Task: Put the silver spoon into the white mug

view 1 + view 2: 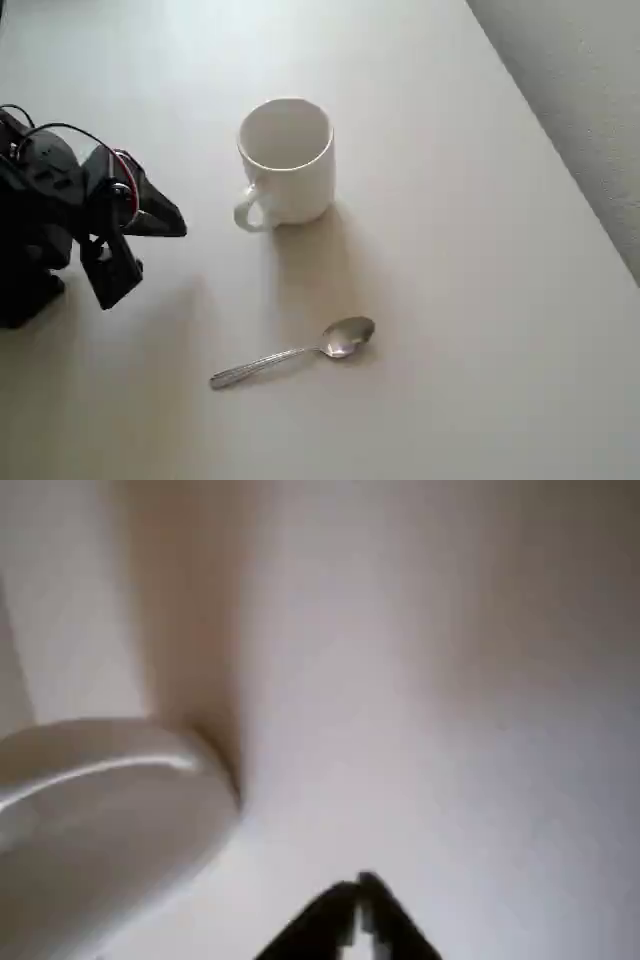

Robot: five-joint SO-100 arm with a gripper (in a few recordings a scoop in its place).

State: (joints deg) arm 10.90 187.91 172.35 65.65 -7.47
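- Overhead, the silver spoon point(293, 353) lies flat on the bench point(480, 300), below the upright white mug point(286, 160).
- Left of both, the black hand point(178, 222) hangs empty, fingertips pressed together.

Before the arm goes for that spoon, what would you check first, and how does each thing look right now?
1. Silver spoon free to grab: ok, it lies flat on the table, apart from the mug.
2. White mug upright: ok, opening faces up.
3. Mug empty: ok, nothing shows inside in the overhead view.
4. Gripper empty: ok, it holds nothing.
5. Gripper open enough for the spoon: not ok, the wrist view shows the fingertips together.
6. Path to the spoon: ok, bare table lies between gripper and spoon.
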